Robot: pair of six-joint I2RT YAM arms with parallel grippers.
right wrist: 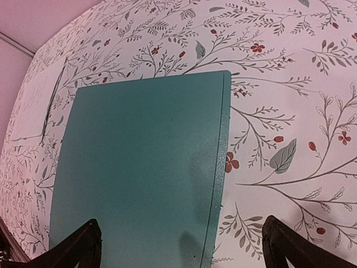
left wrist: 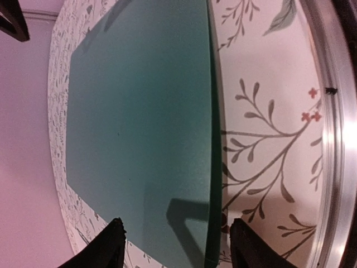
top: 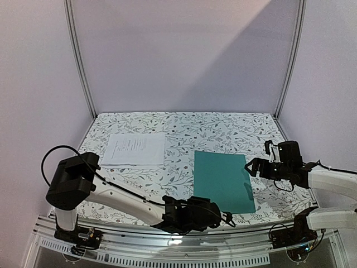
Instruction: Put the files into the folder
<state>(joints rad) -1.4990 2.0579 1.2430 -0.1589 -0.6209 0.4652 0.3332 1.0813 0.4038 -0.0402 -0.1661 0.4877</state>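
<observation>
Flat teal-green rectangular folder (top: 223,178) is seen ahead of spread, empty jaws (left gripper (left wrist: 177,223), right gripper (right wrist: 181,220)); white printed sheets (top: 134,148) are laid apart.

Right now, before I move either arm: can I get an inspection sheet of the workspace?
Surface: table under a floral-print cloth, flat.
Job's things: files lie at the far left, outside the folder; folder closed and flat at centre-right, apart from the files.
Clutter: nothing seen.
Grippers: left gripper open, low at the folder's near edge; right gripper open, beside the folder's right edge; neither holds anything.
Cables: black cable loops off the left arm; another cable loops at the right wrist.
Surroundings: plain walls, metal frame posts, metal rail along the near edge.
</observation>
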